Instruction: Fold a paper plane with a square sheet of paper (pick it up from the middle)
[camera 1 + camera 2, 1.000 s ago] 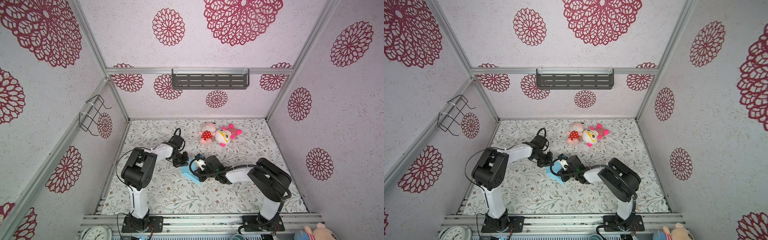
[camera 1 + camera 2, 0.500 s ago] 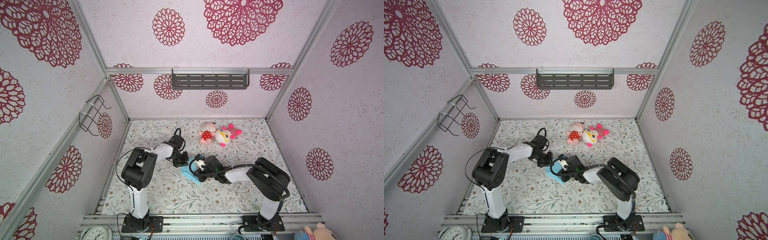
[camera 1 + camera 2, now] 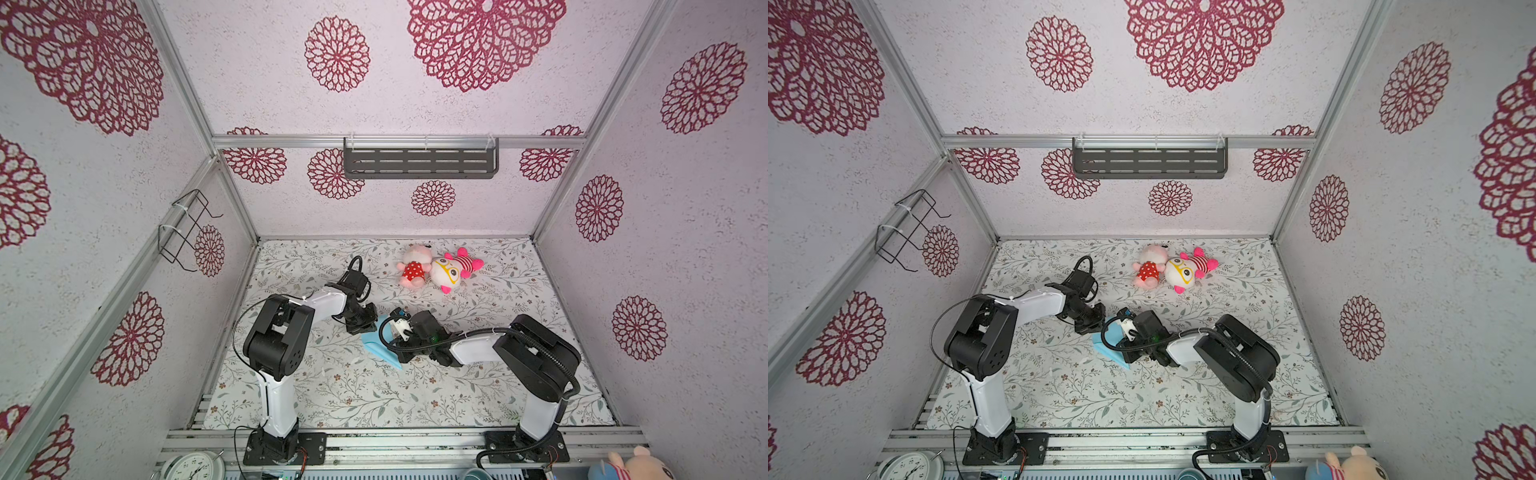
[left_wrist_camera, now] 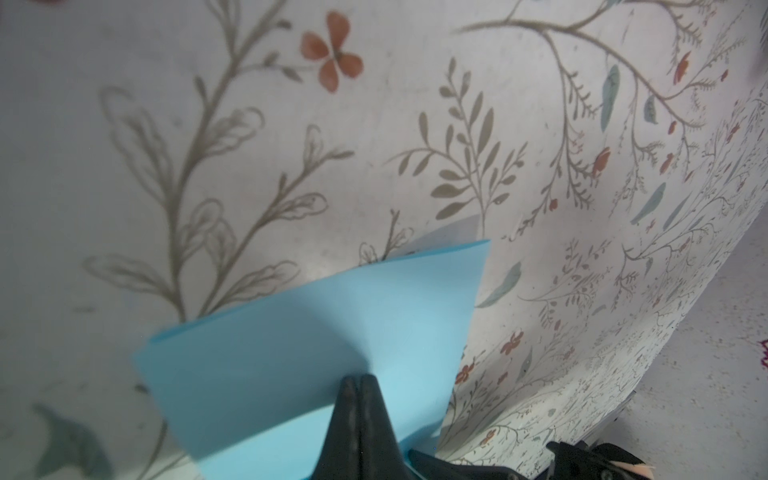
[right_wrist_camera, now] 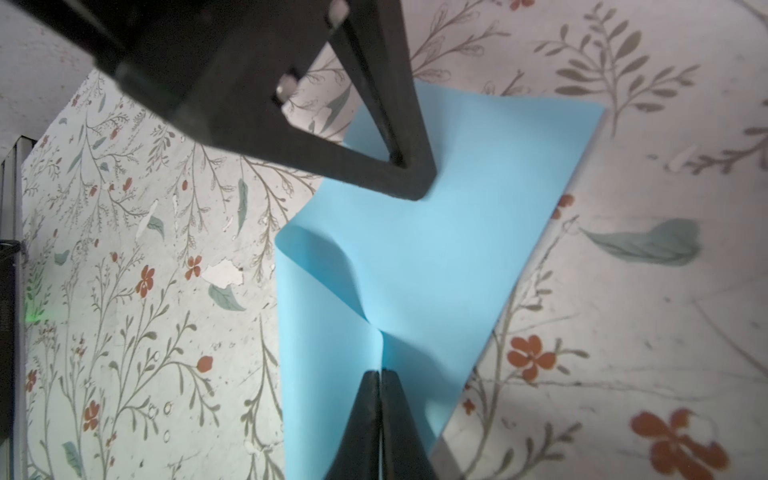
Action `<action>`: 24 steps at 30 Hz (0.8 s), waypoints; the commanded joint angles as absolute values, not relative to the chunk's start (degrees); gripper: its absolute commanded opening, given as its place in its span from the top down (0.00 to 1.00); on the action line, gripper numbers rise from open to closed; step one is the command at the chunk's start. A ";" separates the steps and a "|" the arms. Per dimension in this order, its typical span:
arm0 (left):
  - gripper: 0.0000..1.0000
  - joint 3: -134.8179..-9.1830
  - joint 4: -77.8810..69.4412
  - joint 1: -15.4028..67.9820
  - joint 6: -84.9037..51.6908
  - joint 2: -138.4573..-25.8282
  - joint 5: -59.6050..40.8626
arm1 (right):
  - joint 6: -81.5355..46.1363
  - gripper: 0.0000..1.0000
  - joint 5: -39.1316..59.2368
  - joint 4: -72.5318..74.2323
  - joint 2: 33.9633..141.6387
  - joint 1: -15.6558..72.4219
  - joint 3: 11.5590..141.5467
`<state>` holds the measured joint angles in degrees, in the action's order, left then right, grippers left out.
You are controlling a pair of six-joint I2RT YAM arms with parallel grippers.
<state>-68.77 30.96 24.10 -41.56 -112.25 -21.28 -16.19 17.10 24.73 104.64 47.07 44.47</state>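
The left pincer (image 4: 358, 380) is closed, its tip on the paper (image 4: 291, 353); pinching or only pressing, hard to tell. The right pincer (image 5: 380, 376), near it, is clamped on a raised crease of that paper, above the mat (image 5: 644, 316).

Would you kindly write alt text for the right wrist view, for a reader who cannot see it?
The right claw, shut, pinches a buckled light-blue sheet of paper. The black left claw points in from the opposite side, its tip meeting the same sheet, with a floral table cover beneath.
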 commanded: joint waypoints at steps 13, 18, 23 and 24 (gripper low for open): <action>1.00 -68.85 31.94 25.05 -40.61 -114.60 -19.16 | -16.67 0.92 16.34 23.40 104.06 46.40 45.35; 0.93 -67.93 29.57 24.67 -43.13 -107.44 -20.10 | -16.92 0.92 16.00 23.34 104.48 46.40 44.78; 0.81 -59.16 20.38 24.30 -49.17 -99.83 -22.39 | -17.69 0.93 15.54 23.30 104.85 46.17 44.78; 0.80 -56.52 17.47 24.21 -50.62 -98.35 -23.24 | -17.73 0.93 15.55 23.32 105.00 46.09 44.73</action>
<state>-61.21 25.17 24.25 -46.09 -102.37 -21.45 -16.69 16.73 24.51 104.55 46.87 44.47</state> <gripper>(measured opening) 0.194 0.075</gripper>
